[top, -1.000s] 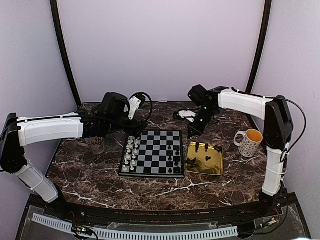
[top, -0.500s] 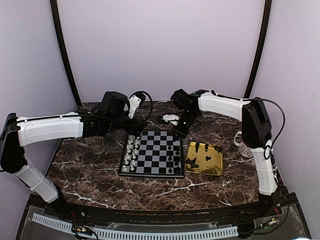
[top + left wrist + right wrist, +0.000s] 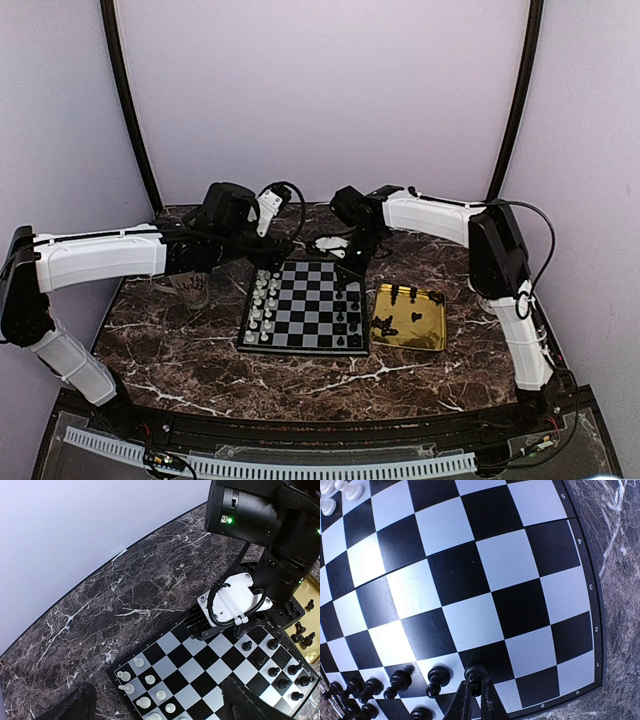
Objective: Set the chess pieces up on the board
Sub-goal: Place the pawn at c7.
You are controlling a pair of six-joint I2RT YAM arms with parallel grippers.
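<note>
The board lies mid-table, with pale chess pieces along its left side and black chess pieces along its right side. My right gripper is over the board's far right corner. In the right wrist view it is shut on a black pawn, held low over a dark square beside the row of black pawns. I cannot tell whether the pawn touches the board. My left gripper hovers over the far left corner, and the left wrist view shows it open and empty.
A shiny gold tray right of the board holds a few loose black pieces. A patterned tumbler stands under the left arm. The right arm's upright link stands at the right of the table.
My right arm has swung left from above the gold tray to the board's far right corner. The left arm has not moved.
</note>
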